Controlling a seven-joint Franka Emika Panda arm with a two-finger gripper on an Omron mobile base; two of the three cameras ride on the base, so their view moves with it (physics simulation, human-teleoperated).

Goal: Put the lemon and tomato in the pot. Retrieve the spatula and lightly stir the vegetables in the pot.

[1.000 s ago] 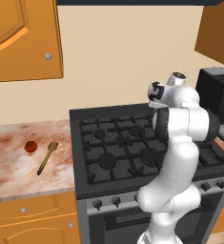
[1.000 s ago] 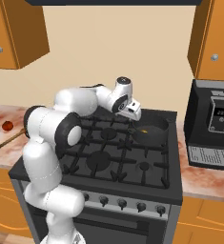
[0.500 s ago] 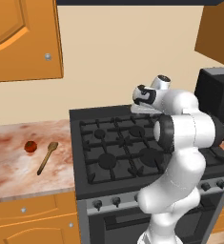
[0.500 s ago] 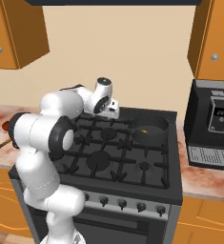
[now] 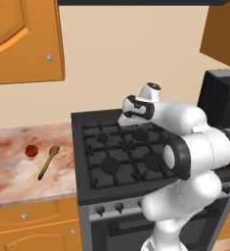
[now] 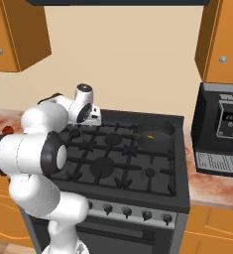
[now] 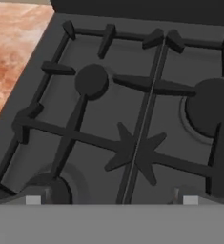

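The lemon (image 6: 151, 134), a spot of bright yellow, lies inside the pot (image 6: 156, 135), which sits on the stove's (image 6: 123, 158) back burner nearest the coffee machine (image 6: 222, 130). The pot is short, dark and wide-rimmed, and in the right base view it stands just beside the stove's edge, close to the marbled counter that carries the coffee machine.

The tomato (image 5: 32, 150) rests on the counter (image 5: 18, 171) on the stove's other side, well apart from the pot. The spatula (image 5: 48, 162) lies flat just beside the tomato, between it and the stove, its paddle head pointing toward the wall and its handle running toward the counter's front edge. The two are near each other but not touching.

The gripper (image 5: 127, 116) hangs over the back of the stove, above the grates on the side toward the tomato, with the white arm bent high above the burners. In the hand view two pale finger tips (image 7: 33, 200) rise at the bottom, spread far apart with nothing between them, so the jaws stand wide and hold nothing. Below them are the stove's black grates and round burner caps, with a strip of the reddish counter along one side.

Orange wooden cabinets (image 5: 23, 39) hang on the wall above the counter.
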